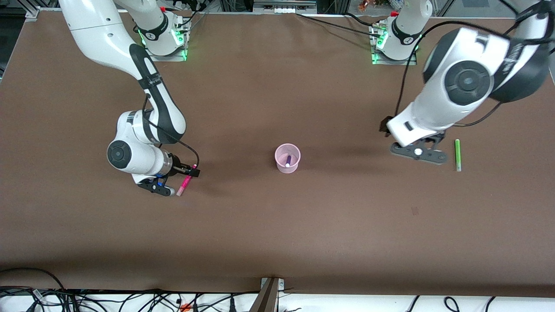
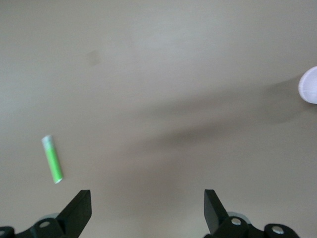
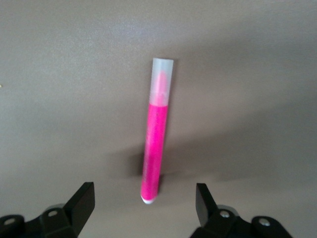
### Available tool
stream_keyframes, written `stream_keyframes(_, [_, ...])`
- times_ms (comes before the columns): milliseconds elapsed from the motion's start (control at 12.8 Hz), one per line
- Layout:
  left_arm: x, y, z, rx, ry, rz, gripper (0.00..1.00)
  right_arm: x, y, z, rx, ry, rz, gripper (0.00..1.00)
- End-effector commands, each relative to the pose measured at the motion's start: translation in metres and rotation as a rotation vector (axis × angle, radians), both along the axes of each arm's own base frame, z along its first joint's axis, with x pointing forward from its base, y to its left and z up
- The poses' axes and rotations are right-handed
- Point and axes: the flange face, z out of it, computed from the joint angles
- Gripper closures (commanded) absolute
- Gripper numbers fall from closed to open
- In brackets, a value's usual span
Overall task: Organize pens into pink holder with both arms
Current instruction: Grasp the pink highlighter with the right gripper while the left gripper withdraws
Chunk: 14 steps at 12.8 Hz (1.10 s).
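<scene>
The pink holder (image 1: 287, 158) stands upright mid-table with the dark purple pen (image 1: 288, 161) inside it. The magenta-pink pen (image 1: 185, 181) lies on the table toward the right arm's end. My right gripper (image 1: 180, 180) is low over it and open; in the right wrist view the pen (image 3: 154, 144) lies with its near end between the spread fingers (image 3: 144, 198), untouched. The green pen (image 1: 457, 154) lies toward the left arm's end. My left gripper (image 1: 416, 149) hovers beside it, open and empty (image 2: 147, 203); the green pen (image 2: 52, 159) lies off to one side. The yellow pen is out of view.
The holder's rim (image 2: 309, 84) shows at the edge of the left wrist view. The brown table (image 1: 277, 225) is bare nearer the front camera. Cables lie along the table's near edge and by the arm bases.
</scene>
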Motion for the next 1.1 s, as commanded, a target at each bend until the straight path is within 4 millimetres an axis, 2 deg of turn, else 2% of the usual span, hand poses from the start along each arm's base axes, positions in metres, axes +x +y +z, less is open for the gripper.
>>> stream_keyframes(0, [0.007,0.061,0.039,0.03,0.007,0.107,0.0,-0.002,0.007,-0.017,0.0,-0.027,-0.026,0.17])
stream_keyframes(78, [0.009,0.073,0.053,0.029,0.003,0.13,0.0,-0.004,0.009,-0.02,0.0,-0.022,-0.019,0.22])
stream_keyframes(235, [0.013,0.111,0.071,0.018,-0.015,0.194,0.0,-0.008,0.004,-0.03,-0.006,-0.007,-0.014,0.38])
stream_keyframes(392, [0.014,0.143,0.073,0.0,-0.012,0.212,0.0,-0.012,0.004,-0.033,-0.007,0.005,-0.011,0.67])
stream_keyframes(548, [0.016,0.15,0.073,-0.012,-0.009,0.165,0.0,-0.013,0.004,-0.032,-0.007,0.013,-0.011,0.96])
stream_keyframes(627, [0.016,0.151,0.073,-0.014,-0.009,0.168,0.0,-0.013,0.004,-0.032,-0.007,0.015,-0.014,1.0])
stream_keyframes(783, [0.016,0.151,0.072,-0.012,-0.006,0.17,0.0,-0.016,0.009,-0.027,0.021,0.056,-0.031,1.0])
stream_keyframes(1018, [0.016,0.147,0.071,-0.013,-0.006,0.171,0.0,-0.019,0.03,0.024,0.174,0.229,-0.117,1.0])
